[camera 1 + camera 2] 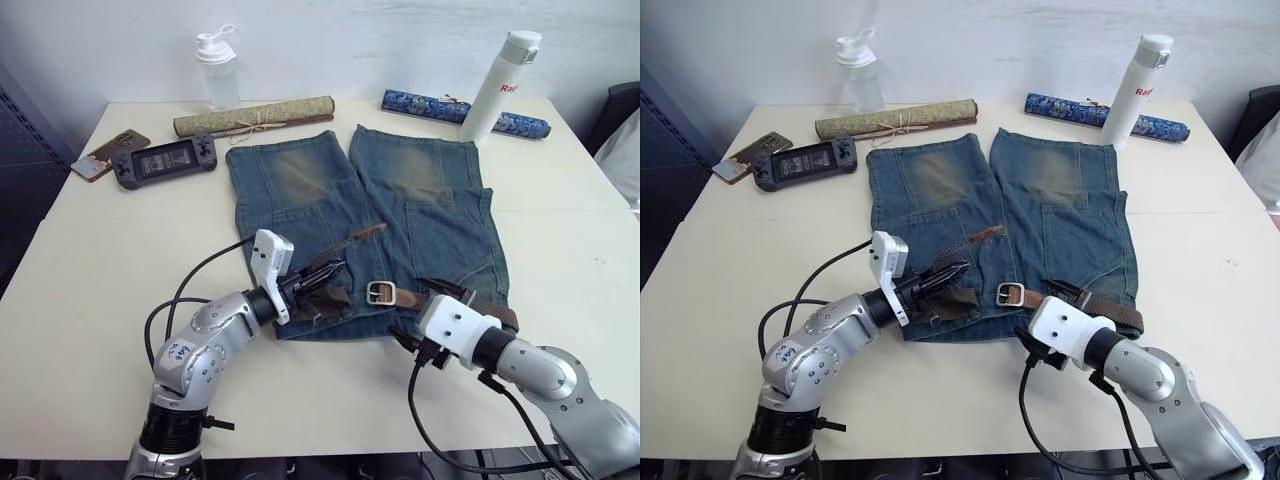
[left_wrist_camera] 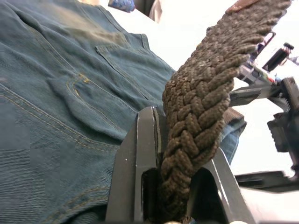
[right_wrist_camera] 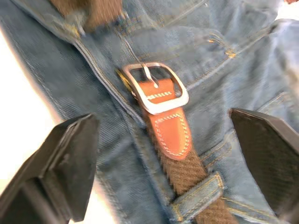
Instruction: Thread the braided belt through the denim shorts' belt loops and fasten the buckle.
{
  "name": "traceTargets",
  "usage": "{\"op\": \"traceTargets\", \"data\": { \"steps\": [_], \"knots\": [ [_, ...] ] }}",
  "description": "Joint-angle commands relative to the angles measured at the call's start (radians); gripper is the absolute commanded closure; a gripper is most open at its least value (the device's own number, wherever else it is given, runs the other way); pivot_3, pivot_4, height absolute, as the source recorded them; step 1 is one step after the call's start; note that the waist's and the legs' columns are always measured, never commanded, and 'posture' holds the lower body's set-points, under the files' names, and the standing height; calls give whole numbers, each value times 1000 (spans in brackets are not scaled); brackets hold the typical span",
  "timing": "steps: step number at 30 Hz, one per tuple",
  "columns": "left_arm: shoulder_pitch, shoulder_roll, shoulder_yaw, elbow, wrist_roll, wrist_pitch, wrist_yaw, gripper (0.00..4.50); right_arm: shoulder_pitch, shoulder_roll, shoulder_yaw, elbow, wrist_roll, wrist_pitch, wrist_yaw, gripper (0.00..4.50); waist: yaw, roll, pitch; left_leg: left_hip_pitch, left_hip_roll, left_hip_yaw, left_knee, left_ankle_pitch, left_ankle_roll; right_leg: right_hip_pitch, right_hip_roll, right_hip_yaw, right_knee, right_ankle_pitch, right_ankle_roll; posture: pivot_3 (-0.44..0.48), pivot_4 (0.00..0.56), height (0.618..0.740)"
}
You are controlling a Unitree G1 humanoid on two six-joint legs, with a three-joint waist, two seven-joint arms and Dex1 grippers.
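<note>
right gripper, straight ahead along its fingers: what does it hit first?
Likely the buckle on the braided belt, lying on the denim shorts waistband. The right gripper is open around it; depth unclear.

denim shorts (image 1: 400,200) mid-table | braided belt (image 1: 480,305) across waistband | buckle (image 1: 380,292) on shorts' middle

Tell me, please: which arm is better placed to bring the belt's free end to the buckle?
Probably the left: its gripper is shut on the braided belt. The right gripper is open by the buckle.
</note>
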Motion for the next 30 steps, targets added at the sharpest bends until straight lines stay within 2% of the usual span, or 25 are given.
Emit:
{"op": "traceTargets", "data": {
  "steps": [1, 10, 17, 24, 30],
  "knots": [
    [-17, -3, 31, -35, -45, 3, -6, 4500, -18, 37, 19, 30, -105, -76, -53, 58, 0, 0, 0, 0, 0, 0, 0, 0, 0, 0, 0, 0, 0, 0, 0, 0, 150, 717],
    [-20, -1, 47, -41, -65, 31, 19, 4500, -59, 89, 125, 129, -366, -178, -92, 58, 0, 0, 0, 0, 0, 0, 0, 1, -1, 0, 1, 0, 0, 0, 0, 0, 150, 717],
    [-25, -12, 55, -46, -86, 46, 29, 4500, -56, 195, 114, 189, -469, -154, -158, 58, 0, -1, 0, 1, 0, -1, 1, 1, -2, 1, 1, 0, 2, 0, 0, 0, 150, 717],
    [-63, -38, 101, -36, -150, 80, 67, 4500, -39, 283, 185, 216, -565, -193, -173, 58, -1, -1, 0, 1, 0, -1, 2, 1, -2, 1, 1, 0, 3, 0, 0, 0, 150, 717],
    [-92, -60, 154, -39, -229, 109, 107, 4500, -31, 331, 154, 238, -631, -172, -229, 58, -3, -1, -1, 1, 1, -1, 2, 1, -2, 1, 2, 0, 3, 0, 0, 0, 150, 717]
  ]
}}
